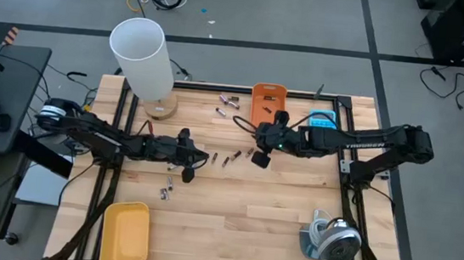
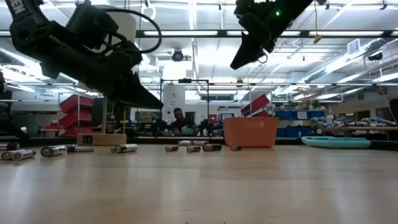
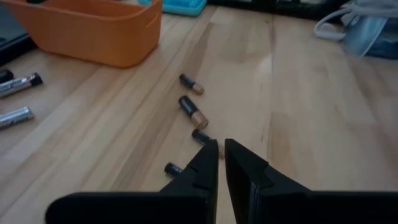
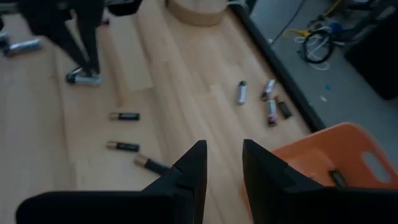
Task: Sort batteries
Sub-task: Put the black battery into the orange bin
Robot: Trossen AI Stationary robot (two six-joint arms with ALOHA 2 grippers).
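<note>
Small batteries lie loose on the wooden table: a dark row (image 1: 231,157) between the two grippers, a group (image 1: 229,101) by the orange bin (image 1: 267,103), and others (image 1: 166,192) near the left arm. My left gripper (image 3: 221,149) is low over the dark row (image 3: 193,111), shut to a slim gap with nothing in it. My right gripper (image 4: 224,162) hangs higher, beside the orange bin (image 4: 323,155), open and empty. Two batteries lie inside the bin.
A white cylinder (image 1: 142,57) stands on a wooden base at the far left. A yellow bin (image 1: 125,235) sits at the near left, a blue calculator (image 1: 322,120) at the far right, and a grey device with a cord (image 1: 332,238) at the near right.
</note>
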